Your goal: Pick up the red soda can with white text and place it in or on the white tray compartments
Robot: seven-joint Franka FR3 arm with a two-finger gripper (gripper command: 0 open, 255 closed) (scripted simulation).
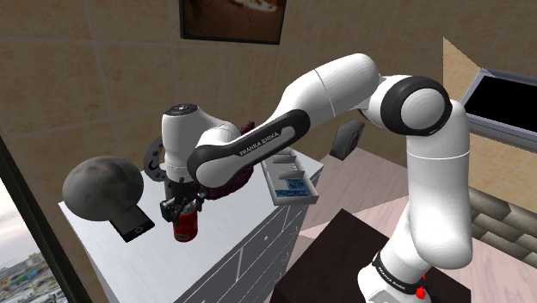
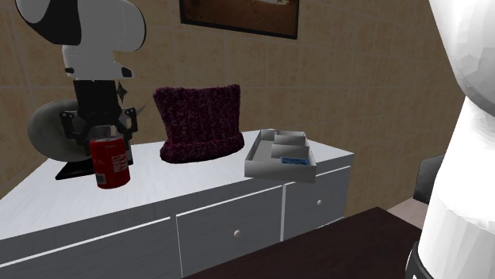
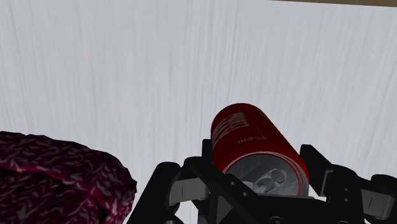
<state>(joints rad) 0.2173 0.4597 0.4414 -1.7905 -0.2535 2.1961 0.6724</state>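
The red soda can (image 1: 183, 227) with white text hangs slightly tilted just over the white dresser top (image 1: 225, 225), near its end at the shoulder view's left. My black gripper (image 1: 182, 215) comes straight down on it and is shut on the can's upper part. In the second exterior view the can (image 2: 110, 162) sits under the gripper (image 2: 108, 143). The wrist view has the can (image 3: 254, 143) clasped between the fingers, silver top toward the camera. The white compartment tray (image 1: 285, 197) lies at the dresser's other end, also seen as the tray (image 2: 279, 171), with a blue item in one compartment.
A dark purple knitted hat (image 2: 198, 123) stands between can and tray, close beside the gripper (image 3: 57, 175). A grey round object on a black base (image 1: 103, 188) sits behind the can at the dresser's end. A dark table (image 1: 344, 258) is below the dresser front.
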